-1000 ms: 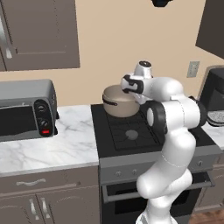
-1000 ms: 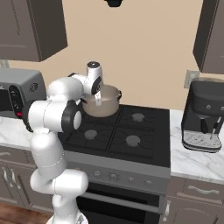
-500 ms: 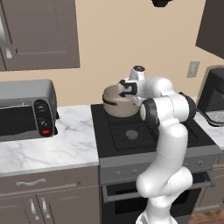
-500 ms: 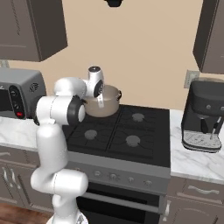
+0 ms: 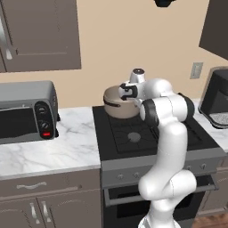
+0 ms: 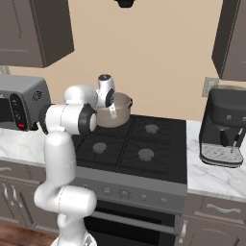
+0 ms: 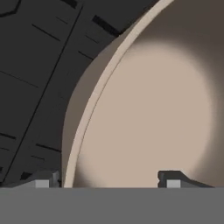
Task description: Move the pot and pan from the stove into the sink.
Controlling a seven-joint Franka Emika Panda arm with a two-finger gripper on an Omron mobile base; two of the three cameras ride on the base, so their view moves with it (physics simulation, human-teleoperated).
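Note:
The beige pot (image 5: 116, 107) (image 6: 120, 115) stands on the back left burner of the black stove (image 5: 133, 133) (image 6: 139, 144). My gripper (image 5: 123, 92) (image 6: 111, 109) hangs at the pot's near-right rim, pointing down. In the hand view the gripper (image 7: 107, 181) is open and straddles the pale rim. One fingertip (image 7: 43, 181) is outside over the grates (image 7: 30, 65). The other fingertip (image 7: 173, 179) is inside over the pot's bottom (image 7: 153, 109). Neither pad visibly touches the wall. The pan and the sink are out of view.
A grey toaster oven (image 5: 26, 111) (image 6: 19, 103) sits on the marble counter (image 5: 53, 151) left of the stove. A black coffee machine (image 5: 218, 98) (image 6: 226, 127) stands on the right. Dark wall cabinets (image 5: 40, 35) hang above. The other three burners are bare.
The hand has moved a little left and down onto the pot's rim, and its jaws have narrowed slightly. The pot has shifted slightly to the left.

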